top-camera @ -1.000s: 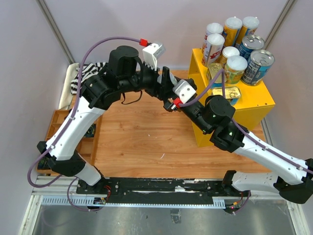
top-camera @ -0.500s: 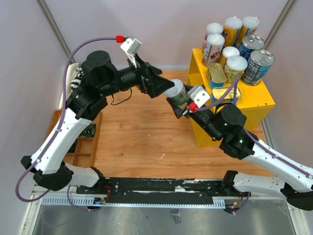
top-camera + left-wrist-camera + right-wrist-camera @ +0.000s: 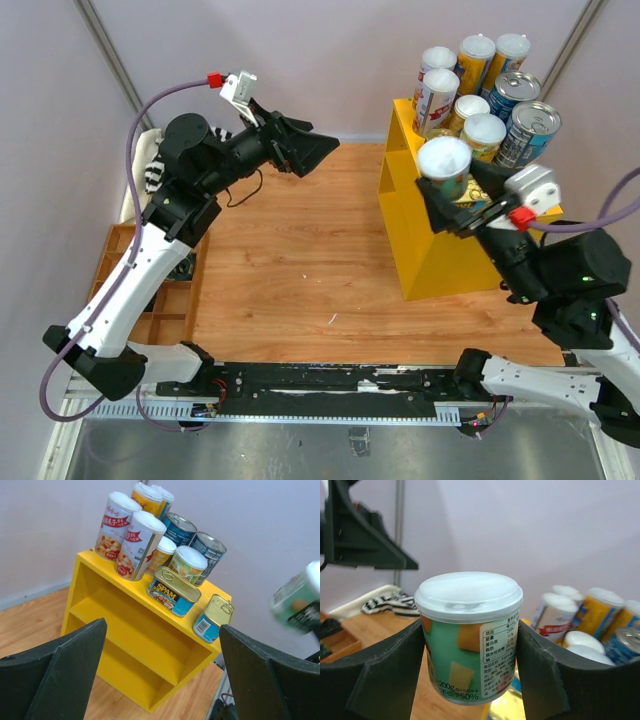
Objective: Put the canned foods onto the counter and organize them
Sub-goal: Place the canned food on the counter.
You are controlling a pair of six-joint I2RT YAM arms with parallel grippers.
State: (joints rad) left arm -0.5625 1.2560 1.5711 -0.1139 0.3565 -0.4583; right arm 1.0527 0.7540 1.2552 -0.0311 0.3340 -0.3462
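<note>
My right gripper (image 3: 452, 195) is shut on a green can with a white lid (image 3: 443, 160) and holds it upright in the air over the left front of the yellow counter (image 3: 450, 262). In the right wrist view the can (image 3: 467, 640) sits between both pads (image 3: 545, 675). Several canned foods (image 3: 480, 60) stand at the back of the counter top. The left wrist view shows a Spam tin (image 3: 172, 591) and a gold tin (image 3: 214, 617) there. The counter's shelves (image 3: 125, 625) hold nothing I can see. My left gripper (image 3: 318, 155) is open and empty above the back of the table, just left of the middle.
A brown wooden compartment tray (image 3: 120, 260) with small dark lumps (image 3: 183, 268) lies along the left edge. A black-and-white striped cloth (image 3: 160, 160) lies behind it. Purple walls and a slanted metal post (image 3: 110, 60) close in the back.
The green can was between both grippers at mid-table; now only my right gripper holds it, raised and moved right over the counter. My left gripper has drawn back to the left, open.
</note>
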